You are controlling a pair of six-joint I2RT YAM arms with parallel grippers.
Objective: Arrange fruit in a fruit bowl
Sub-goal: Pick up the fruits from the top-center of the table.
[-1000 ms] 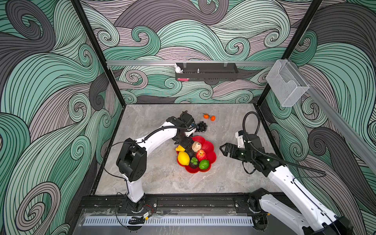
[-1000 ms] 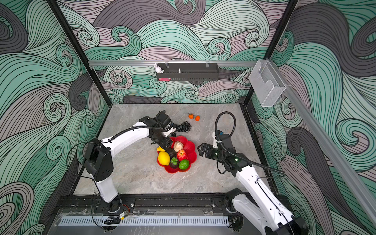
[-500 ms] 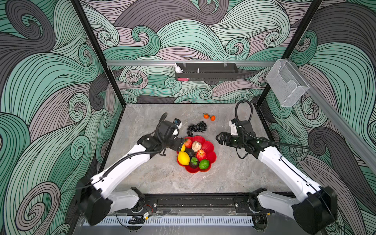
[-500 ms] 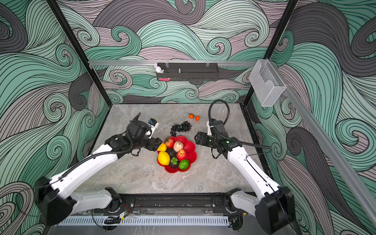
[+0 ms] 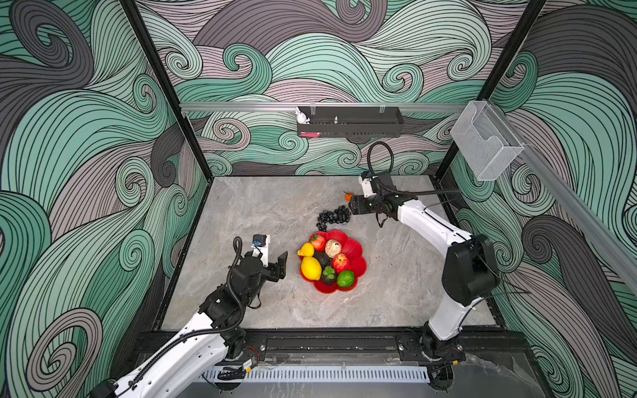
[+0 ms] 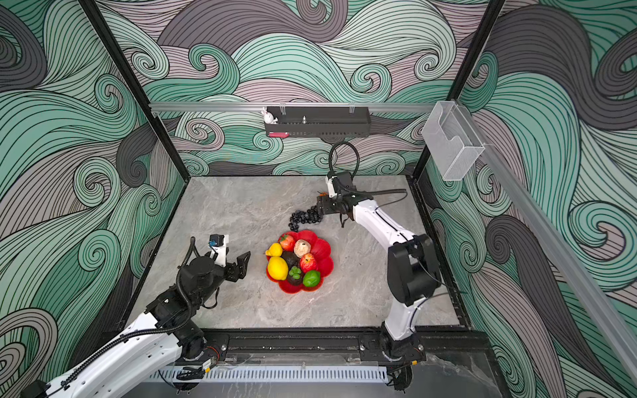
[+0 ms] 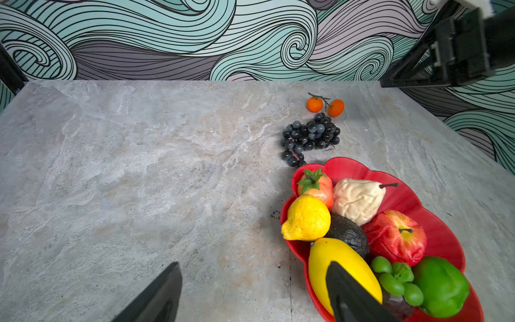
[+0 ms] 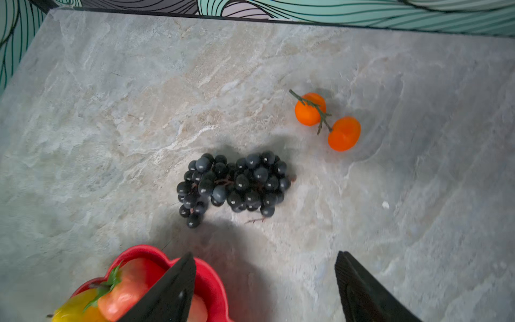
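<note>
Left gripper (image 7: 252, 264): jaws wide apart, empty, just beside the bowl.
Glossy red scalloped plastic fruit bowl (image 5: 358, 248): mid-table, filled with small toy fruits (image 5: 311, 268).
Black toy grape bunch (image 5: 333, 217): on the table, just beyond the bowl.
Right gripper (image 8: 264, 255): jaws wide apart, empty, beside the grapes.
Paired orange toy tangerines (image 8: 308, 111): farthest, on the table.

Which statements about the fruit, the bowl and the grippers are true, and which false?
1. The grape bunch lies on the table, outside the fruit bowl. True.
2. The tangerines lie in the fruit bowl. False: the tangerines lie on the table.
3. The left gripper holds a fruit. False: it is open and empty.
4. The right gripper is open. True.
5. The lime lies in the fruit bowl. True.
</note>
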